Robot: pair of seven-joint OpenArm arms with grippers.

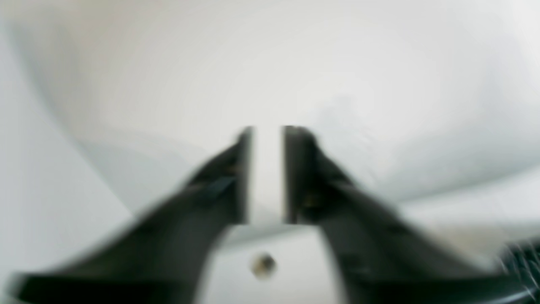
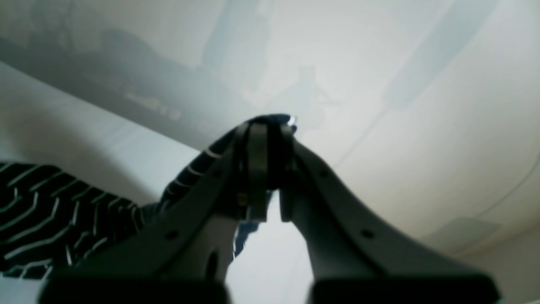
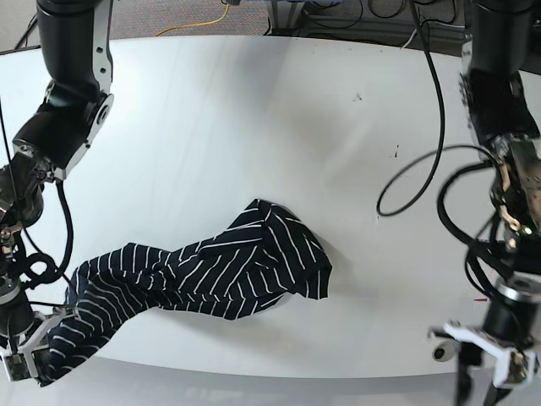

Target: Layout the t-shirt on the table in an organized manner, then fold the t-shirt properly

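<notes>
The black t-shirt [image 3: 203, 275] with thin white stripes lies bunched and stretched from the middle of the white table [image 3: 254, 110] toward the front left edge. My right gripper [image 3: 25, 362] is at that edge, shut on the shirt's end. In the right wrist view the gripper [image 2: 268, 126] pinches a dark fold, and the striped fabric [image 2: 42, 207] trails off to the left. My left gripper [image 3: 486, 381] is at the front right edge, far from the shirt. In the blurred left wrist view it [image 1: 267, 131] is open and empty over the bare table [image 1: 295, 63].
A black cable loop [image 3: 414, 190] hangs over the table's right side beside the left arm. A small red marking [image 3: 480, 299] is near the front right edge. A small round hole [image 1: 263, 265] shows below the left gripper. Cables lie beyond the far edge.
</notes>
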